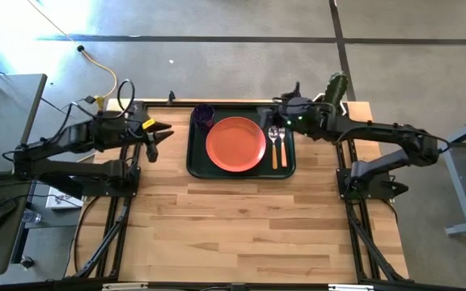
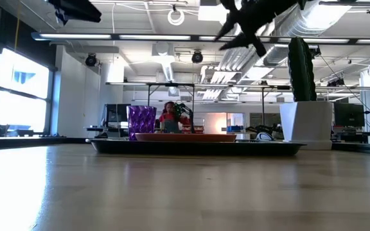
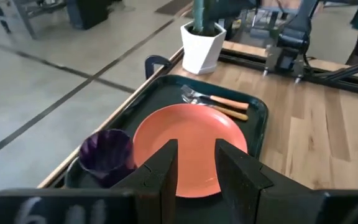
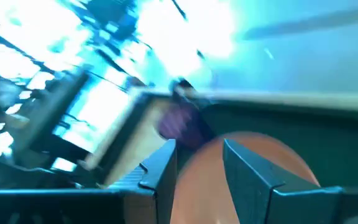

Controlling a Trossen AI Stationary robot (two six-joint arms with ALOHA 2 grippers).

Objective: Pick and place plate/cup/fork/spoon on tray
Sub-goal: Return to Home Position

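The dark green tray (image 1: 194, 166) lies at the middle far part of the table. On it rest the orange plate (image 1: 235, 144), the purple cup (image 1: 203, 115) at its far left corner, and the fork and spoon side by side (image 1: 278, 149) at its right. My left gripper (image 1: 165, 134) is open and empty, left of the tray; its wrist view (image 3: 196, 167) looks over cup and plate. My right gripper (image 1: 273, 111) is open and empty, high above the tray's far right corner (image 2: 239, 29).
A white pot with a green cactus (image 1: 336, 87) stands just beyond the tray's far right corner, close to my right arm; it also shows in the low view (image 2: 307, 122). Bare wood (image 1: 241, 226) spreads over the table's near half.
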